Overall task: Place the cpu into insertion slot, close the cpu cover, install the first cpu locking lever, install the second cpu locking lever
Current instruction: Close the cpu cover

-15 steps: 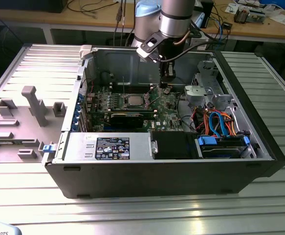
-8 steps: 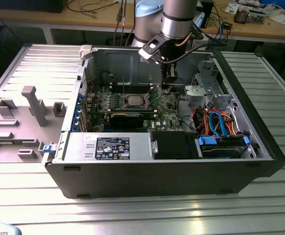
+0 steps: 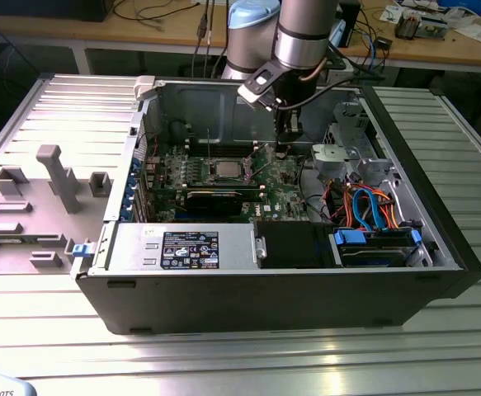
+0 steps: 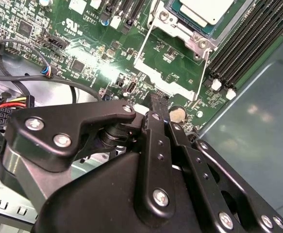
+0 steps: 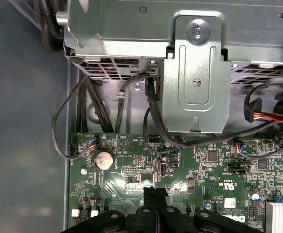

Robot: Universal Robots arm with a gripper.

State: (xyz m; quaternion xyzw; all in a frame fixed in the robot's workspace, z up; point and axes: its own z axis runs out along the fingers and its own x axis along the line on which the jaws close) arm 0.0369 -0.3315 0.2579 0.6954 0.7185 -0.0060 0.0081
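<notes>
The cpu (image 3: 226,168), a silver square chip, lies in the insertion slot (image 3: 226,181) in the middle of the green motherboard (image 3: 285,177). In the second wrist view the cpu (image 4: 207,8) sits inside the slot's silvery frame (image 4: 180,30). I cannot tell whether the cpu cover is down. Two thin wire locking levers (image 4: 143,42) (image 4: 202,73) stand loose beside the socket. My gripper (image 3: 287,147) hangs over the board on the exterior view's right of the socket. Its black fingers are shut, with nothing between them, in both wrist views (image 4: 158,101) (image 5: 155,190).
A metal drive cage (image 5: 194,73) with black cables rises close beyond the fingertips. A coin cell (image 5: 103,160) lies on the board nearby. Long black memory slots (image 4: 243,48) flank the socket. Orange and blue cables (image 3: 372,206) and the power supply (image 3: 186,247) fill the case front.
</notes>
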